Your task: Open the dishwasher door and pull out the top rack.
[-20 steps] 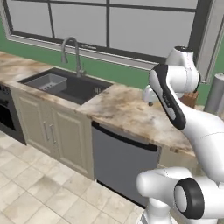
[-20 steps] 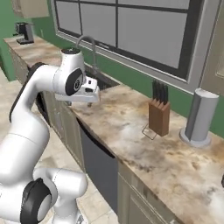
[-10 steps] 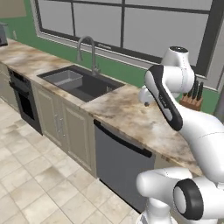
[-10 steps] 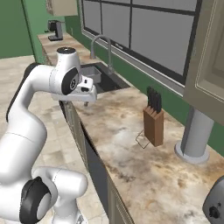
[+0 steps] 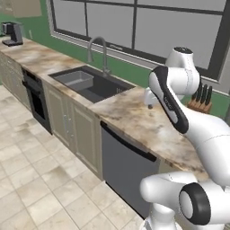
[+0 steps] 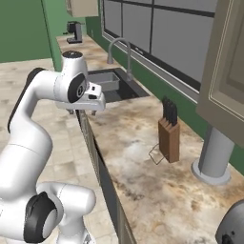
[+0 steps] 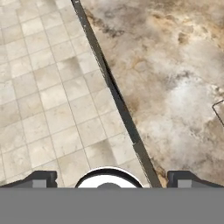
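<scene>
Pincer [image 7: 108, 177] wide, high above counter [image 7: 175, 65]

Matt grey dishwasher door [image 5: 126, 177], mottled stone counter [image 5: 139, 123]

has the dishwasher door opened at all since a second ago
No. The dishwasher door is shut, flush under the counter edge as before. The whole view shifted because the base drove, not the door.

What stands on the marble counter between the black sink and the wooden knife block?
In the left base view, bare marble counter and the arm separate black sink from wooden knife block.
</scene>
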Controlling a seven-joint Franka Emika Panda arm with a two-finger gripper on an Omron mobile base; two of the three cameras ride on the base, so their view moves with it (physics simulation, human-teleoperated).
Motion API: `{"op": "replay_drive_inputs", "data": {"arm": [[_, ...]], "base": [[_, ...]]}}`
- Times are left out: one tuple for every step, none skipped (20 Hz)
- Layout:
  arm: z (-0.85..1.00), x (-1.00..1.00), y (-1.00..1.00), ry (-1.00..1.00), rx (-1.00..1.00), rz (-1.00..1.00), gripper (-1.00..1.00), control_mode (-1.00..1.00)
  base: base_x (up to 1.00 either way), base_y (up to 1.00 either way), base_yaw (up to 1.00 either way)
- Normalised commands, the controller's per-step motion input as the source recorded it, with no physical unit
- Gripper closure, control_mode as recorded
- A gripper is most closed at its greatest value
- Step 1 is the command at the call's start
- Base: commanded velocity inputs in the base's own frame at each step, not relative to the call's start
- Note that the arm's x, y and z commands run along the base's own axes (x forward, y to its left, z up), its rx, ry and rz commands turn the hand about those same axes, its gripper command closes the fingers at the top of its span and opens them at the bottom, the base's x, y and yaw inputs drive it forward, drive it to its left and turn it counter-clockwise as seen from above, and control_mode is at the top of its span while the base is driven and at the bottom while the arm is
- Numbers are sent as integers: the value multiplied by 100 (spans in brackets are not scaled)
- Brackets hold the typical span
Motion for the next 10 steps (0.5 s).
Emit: {"op": "replay_drive_inputs", "data": {"arm": [[0,0,0,0,0,0,-100,100],[0,0,0,0,0,0,-100,100],[0,0,0,0,0,0,-100,100],[0,0,0,0,0,0,-100,100],[0,0,0,0,0,0,-100,100],[0,0,0,0,0,0,-100,100],[0,0,0,0,0,0,-100,100],[0,0,0,0,0,0,-100,100],[0,0,0,0,0,0,-100,100],[-66,0,6,0,-5,3,-100,-100]], "base": [[1,0,20],[5,0,19],[6,-9,19],[0,-30,19],[0,-31,18],[0,-24,16],[0,-29,12],[0,-7,9],[0,0,8],[0,0,0]]}}
